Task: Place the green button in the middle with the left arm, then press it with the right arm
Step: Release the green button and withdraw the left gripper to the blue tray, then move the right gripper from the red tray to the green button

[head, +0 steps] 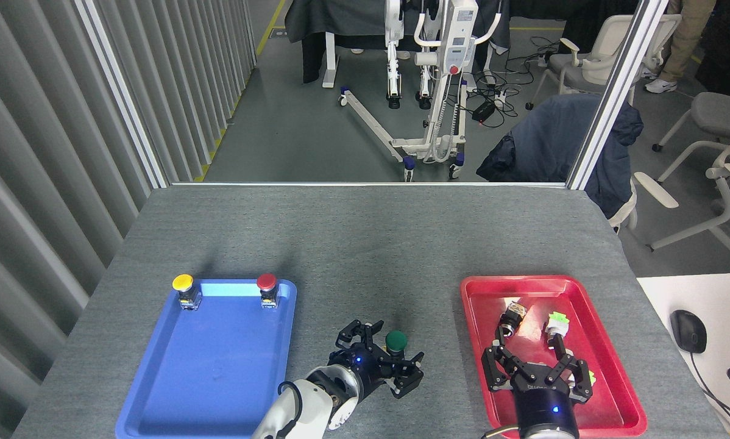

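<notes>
Though small, "Robotiq"-like lettering [538,385] unreadable.

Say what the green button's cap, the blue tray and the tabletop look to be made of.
Round dark-green button cap: probably plastic, smooth, faintly glossy. Blue rectangular tray: looks like moulded plastic, with a soft sheen and rounded raised rim. Grey tabletop: matte, fibrous speckle, likely felt or carpet-like fabric.
</notes>
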Robot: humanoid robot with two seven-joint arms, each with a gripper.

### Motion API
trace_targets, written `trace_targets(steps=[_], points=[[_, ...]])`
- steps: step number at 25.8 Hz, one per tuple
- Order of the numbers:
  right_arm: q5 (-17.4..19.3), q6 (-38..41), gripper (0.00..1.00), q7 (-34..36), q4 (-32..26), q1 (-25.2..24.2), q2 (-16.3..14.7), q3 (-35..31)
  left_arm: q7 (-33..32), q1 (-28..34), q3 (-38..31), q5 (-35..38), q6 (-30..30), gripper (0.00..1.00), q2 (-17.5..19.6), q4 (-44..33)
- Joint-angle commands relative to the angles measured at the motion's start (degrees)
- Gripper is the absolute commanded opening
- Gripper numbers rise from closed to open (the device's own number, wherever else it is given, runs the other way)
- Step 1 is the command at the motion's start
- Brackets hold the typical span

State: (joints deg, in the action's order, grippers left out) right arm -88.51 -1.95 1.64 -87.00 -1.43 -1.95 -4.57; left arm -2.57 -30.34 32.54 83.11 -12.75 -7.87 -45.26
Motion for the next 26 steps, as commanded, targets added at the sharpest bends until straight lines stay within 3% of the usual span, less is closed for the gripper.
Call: trace_targets(steps=[1,11,17,19,21,24,26], points=[[0.00,0.01,1.00,0.12,-0.01,-0.06,0.02,0.00,-0.51,2.57,-0.37,-0.14,-4.83,0.98,1.90,-5.55],[0.09,-0.43,1.00,-0.23,-0.98,1.08,-0.25,-0.18,0.19,14.70,-6.17,-0.14,-9.49,0.98,8.75,-27.69],[0.00,-0.16,0.94,-0.41,-1.24,1.78,-1.30,-0.09,4.50,21.03,-20.05,-0.14,-9.49,0.98,10.69,-43.16],[0.00,0.36,0.74,-0.23,-1.24,1.78,-1.48,0.00,4.68,22.79,-27.53,-0.14,-9.49,0.98,10.60,-43.95],[0.00,2.56,0.37,-0.23,-1.06,1.78,-1.56,0.18,4.76,23.66,-33.68,-0.14,-9.57,0.98,10.69,-44.83],[0.00,9.06,0.00,-0.32,-0.62,2.22,-1.39,0.88,4.76,26.48,-40.01,-0.14,-9.92,0.98,10.86,-45.10],[-0.09,12.84,0.00,-0.50,-0.27,2.48,-1.04,2.37,4.76,27.62,-42.56,-0.14,-10.54,0.98,10.95,-45.62]])
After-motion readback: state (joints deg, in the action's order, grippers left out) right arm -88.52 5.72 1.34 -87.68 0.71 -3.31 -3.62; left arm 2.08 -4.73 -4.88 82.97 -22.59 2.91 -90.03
